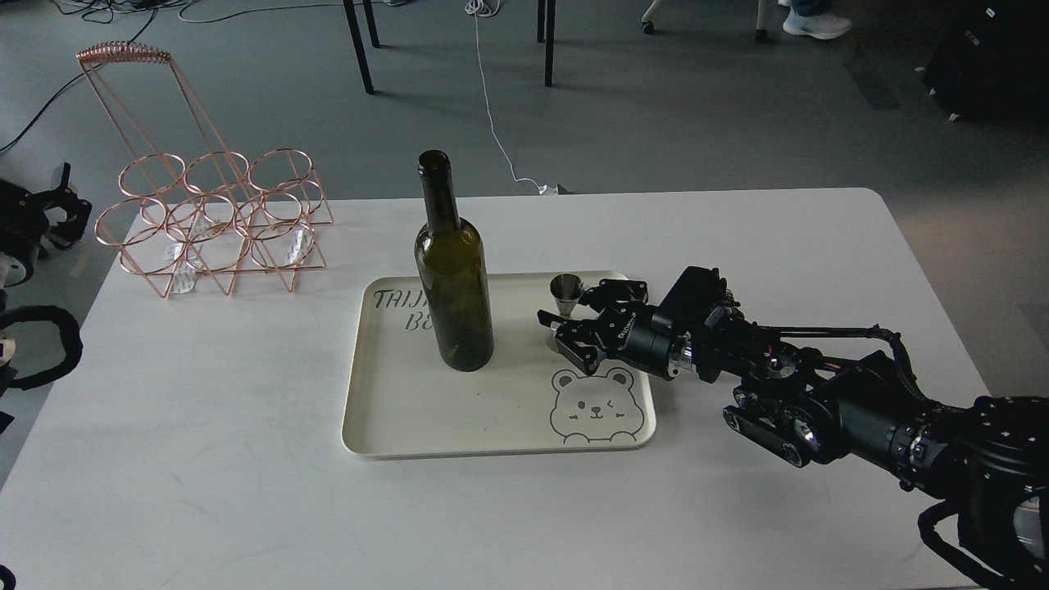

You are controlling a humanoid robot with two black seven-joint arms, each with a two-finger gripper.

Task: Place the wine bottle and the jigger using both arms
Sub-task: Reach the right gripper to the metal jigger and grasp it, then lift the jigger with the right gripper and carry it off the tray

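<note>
Jigger (566, 299): upright on cream tray (385, 426), right of wine bottle (453, 283), long axis vertical.
Right claw (574, 318): spread, fingers either side of jigger, contact possibly not made.
Left claw: only arm parts visible, far from counter (205, 459).

A white rounded-corner table (246, 459) is carrying two things directly on its top. A cream rectangular tray (369, 410), printed with dark lettering and a bear face, is lying near the middle. A copper wire rack of rings (215, 220) is standing at the far left corner, well apart from the tray.
</note>
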